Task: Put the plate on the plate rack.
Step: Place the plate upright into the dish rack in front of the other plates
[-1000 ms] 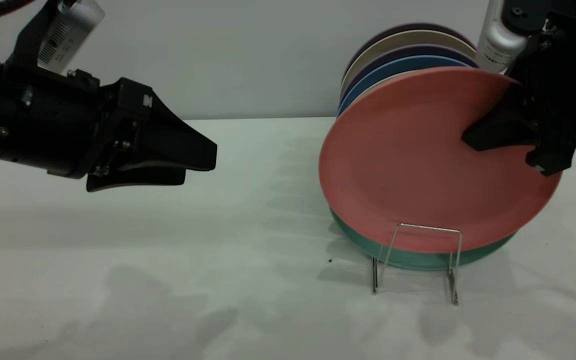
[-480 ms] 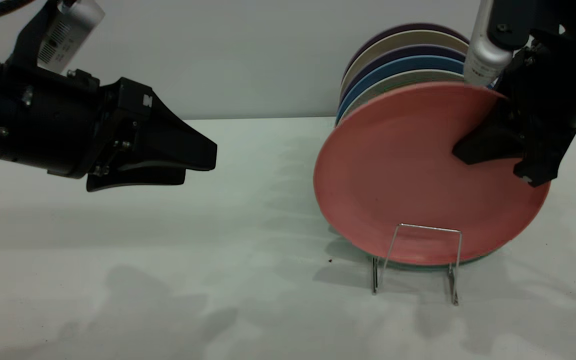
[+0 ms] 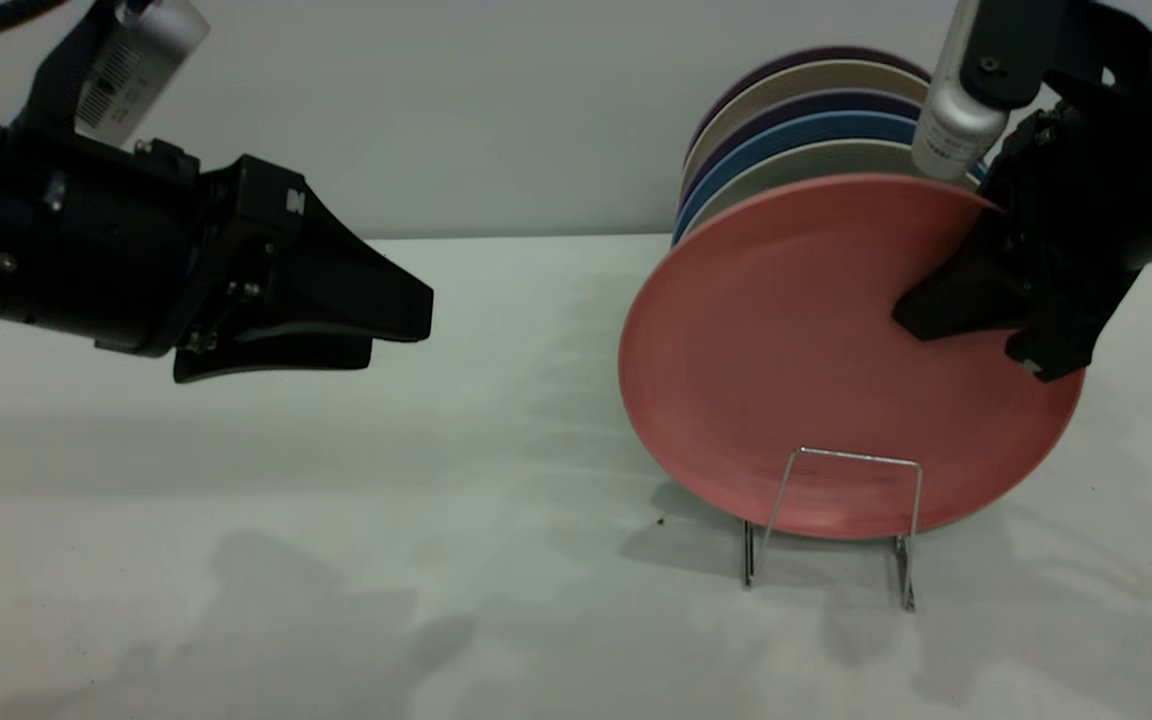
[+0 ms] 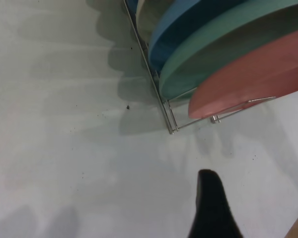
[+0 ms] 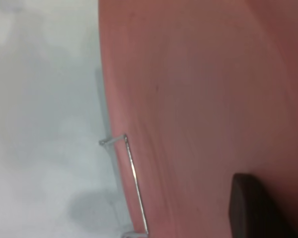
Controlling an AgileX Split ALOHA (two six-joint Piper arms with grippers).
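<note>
Now the right gripper [image 3: 976, 310], pinching the plate [image 3: 816, 370], seats it in the plate rack [image 3: 831, 525] at lower right; release comes next.

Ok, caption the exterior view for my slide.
Right gripper lowers the salmon-pink plate behind the plate rack's front loop; left gripper idles apart.

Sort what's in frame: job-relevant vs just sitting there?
Job:
- pink plate, standing on edge behind the front loop
- plate rack
- right gripper, shut on the plate's upper right rim

Bystanders:
- teal plate and other racked plates behind
- left gripper, parked clear of the rack
</note>
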